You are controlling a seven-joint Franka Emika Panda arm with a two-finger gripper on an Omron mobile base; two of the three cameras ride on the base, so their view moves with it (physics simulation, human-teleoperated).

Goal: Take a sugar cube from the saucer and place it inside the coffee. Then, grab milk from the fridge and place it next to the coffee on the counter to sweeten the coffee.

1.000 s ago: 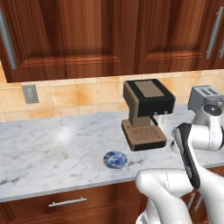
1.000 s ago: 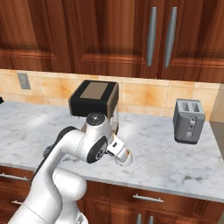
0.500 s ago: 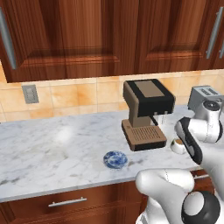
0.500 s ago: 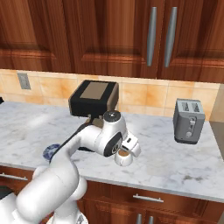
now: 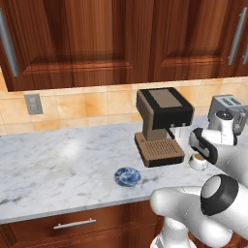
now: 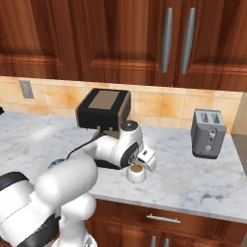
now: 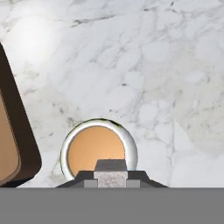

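where the tool point(image 7: 111, 178) hangs directly above the coffee point(image 7: 97, 151) on the desk point(image 7: 153, 78), its jaws pinch a small pale sugar cube point(image 7: 110, 176); brown liquid fills the cup beside the coffee machine point(image 7: 13, 144).

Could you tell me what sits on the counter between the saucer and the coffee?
The coffee machine partly; its base lies between the saucer and the coffee, seen in the left base view.

Blue-patterned saucer point(image 5: 128, 176) and upright white coffee point(image 5: 197, 161) apart on marble counter point(image 5: 58, 164).
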